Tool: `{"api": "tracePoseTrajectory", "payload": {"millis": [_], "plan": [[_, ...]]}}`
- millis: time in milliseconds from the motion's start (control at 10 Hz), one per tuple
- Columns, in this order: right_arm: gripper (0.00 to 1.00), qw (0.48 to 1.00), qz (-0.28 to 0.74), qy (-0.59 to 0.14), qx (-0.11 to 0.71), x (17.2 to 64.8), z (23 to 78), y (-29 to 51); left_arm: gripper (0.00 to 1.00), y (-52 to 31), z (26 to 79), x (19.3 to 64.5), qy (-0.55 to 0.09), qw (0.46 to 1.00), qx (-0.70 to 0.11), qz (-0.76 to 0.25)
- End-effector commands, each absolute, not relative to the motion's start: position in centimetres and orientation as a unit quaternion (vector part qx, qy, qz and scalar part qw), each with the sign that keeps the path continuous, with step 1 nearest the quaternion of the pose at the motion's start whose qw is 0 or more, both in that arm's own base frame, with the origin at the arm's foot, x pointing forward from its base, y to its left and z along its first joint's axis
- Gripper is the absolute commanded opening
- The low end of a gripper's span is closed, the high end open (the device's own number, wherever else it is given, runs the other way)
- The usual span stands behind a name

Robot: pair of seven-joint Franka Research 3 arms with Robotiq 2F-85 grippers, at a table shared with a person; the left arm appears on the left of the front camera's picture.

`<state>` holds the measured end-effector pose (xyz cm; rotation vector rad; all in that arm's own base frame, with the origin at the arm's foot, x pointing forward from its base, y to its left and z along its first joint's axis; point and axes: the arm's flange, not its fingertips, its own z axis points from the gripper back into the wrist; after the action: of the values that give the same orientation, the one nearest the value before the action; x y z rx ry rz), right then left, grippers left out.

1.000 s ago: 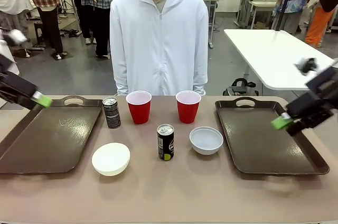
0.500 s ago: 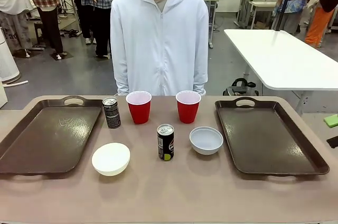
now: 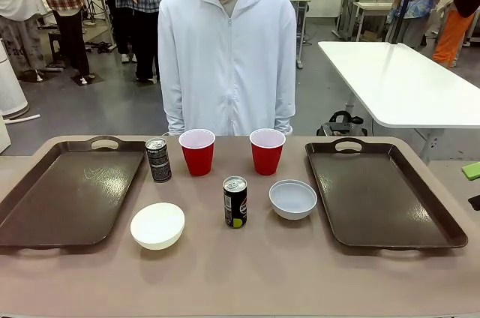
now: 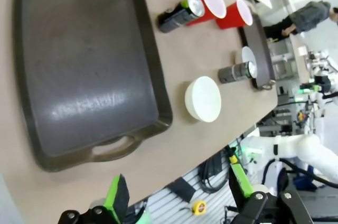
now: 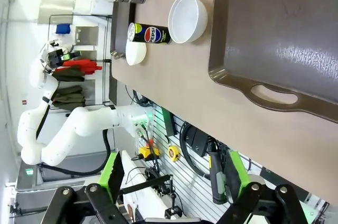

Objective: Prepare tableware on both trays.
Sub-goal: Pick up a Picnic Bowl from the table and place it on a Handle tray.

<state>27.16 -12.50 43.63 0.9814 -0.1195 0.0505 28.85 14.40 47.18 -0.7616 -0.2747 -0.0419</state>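
Tableware on the table (image 3: 240, 277), all between the left tray (image 3: 71, 194) and right tray (image 3: 382, 194).
Left red cup (image 3: 198, 151), right red cup (image 3: 267, 151) and far can (image 3: 158, 159) stand toward the person; near can (image 3: 235, 202) sits between cream bowl (image 3: 157, 225) and grey-blue bowl (image 3: 293, 199). Left gripper (image 4: 177, 187) and right gripper (image 5: 171, 174): fingers apart, empty.

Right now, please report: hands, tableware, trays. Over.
Left hand, right hand open, empty. Left tray, right tray bare; red cups, cream bowl, grey-blue bowl, cans on table between. Person stands at far edge.
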Motion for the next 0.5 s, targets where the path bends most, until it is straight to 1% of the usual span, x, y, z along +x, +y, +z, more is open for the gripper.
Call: {"api": "tracePoseTrajectory", "payload": {"millis": [0,100,200,400], "plan": [[1.0,0.879,0.018,-0.073,0.472,27.6,43.7,-12.5,1.0,15.7,47.2,28.5,-0.143,0.916,-0.375,-0.019],[1.0,0.887,0.023,-0.099,0.451,27.7,43.6,-12.1,1.0,14.6,47.4,28.6,-0.147,0.931,-0.332,-0.041],[1.0,0.882,0.023,-0.058,0.468,27.2,43.7,-12.5,1.0,15.1,47.0,28.6,-0.136,0.919,-0.369,-0.011],[1.0,0.882,0.023,-0.058,0.468,27.2,43.7,-12.5,1.0,15.1,47.0,28.6,-0.136,0.919,-0.369,-0.011]]}}
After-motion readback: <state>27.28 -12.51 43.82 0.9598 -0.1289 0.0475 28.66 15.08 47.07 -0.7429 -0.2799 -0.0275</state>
